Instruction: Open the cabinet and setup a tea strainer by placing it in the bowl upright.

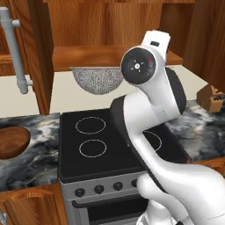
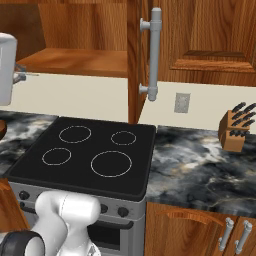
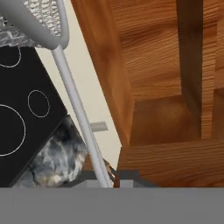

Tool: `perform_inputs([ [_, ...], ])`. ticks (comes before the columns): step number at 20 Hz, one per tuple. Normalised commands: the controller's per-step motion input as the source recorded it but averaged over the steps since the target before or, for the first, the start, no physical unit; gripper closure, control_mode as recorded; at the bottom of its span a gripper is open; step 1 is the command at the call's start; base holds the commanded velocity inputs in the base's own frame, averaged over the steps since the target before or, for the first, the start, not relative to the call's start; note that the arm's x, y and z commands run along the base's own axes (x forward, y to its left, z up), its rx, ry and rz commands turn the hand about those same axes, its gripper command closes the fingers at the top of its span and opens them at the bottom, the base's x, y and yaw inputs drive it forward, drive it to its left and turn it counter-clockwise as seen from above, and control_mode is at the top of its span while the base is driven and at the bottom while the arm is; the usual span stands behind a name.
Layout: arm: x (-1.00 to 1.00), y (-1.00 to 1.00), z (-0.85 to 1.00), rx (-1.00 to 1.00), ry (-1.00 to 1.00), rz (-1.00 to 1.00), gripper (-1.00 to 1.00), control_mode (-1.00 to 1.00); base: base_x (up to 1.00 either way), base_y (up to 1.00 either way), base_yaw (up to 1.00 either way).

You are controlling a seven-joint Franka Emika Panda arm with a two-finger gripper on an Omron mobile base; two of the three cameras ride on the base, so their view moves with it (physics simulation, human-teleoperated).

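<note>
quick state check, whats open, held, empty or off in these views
reddish-brown wooden wall cabinet: doors open
round silver wire-mesh tea strainer: lifted above the stove, held by its handle
robot's hand: shut on the strainer's thin handle
dark wooden bowl: empty, on the marble counter
black stove: nothing on it

The cabinet [image 1: 105,26] was reddish-brown wood with grey bar handles [image 2: 154,52]. The tea strainer [image 1: 97,80] was silver wire mesh. The bowl [image 1: 12,141] was dark reddish-brown. The stove [image 2: 85,155] was black with thin white rings, and the counter [image 2: 200,165] was marbled black, grey and white.
</note>
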Motion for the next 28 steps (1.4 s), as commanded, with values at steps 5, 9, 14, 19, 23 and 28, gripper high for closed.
perform_inputs([
  [5,-0.61,-0.07,-0.35,0.00,-0.21,0.02,1.00,-1.00,0.00,0.00,0.00],
  [9,-0.46,-0.10,-0.14,0.00,-0.33,0.03,1.00,-1.00,0.00,0.00,0.00],
  [14,-0.24,-0.26,-0.03,0.00,-0.29,0.07,1.00,-1.00,0.00,0.00,0.00],
  [19,-0.12,-0.37,-0.09,0.00,-0.07,0.10,1.00,-1.00,0.00,0.00,0.00],
  [23,-0.03,-0.54,-0.01,0.00,0.00,0.11,1.00,-1.00,0.00,0.00,0.00],
  [28,-0.42,-0.50,0.00,-0.01,0.00,0.09,1.00,-1.00,0.00,0.00,0.00],
])
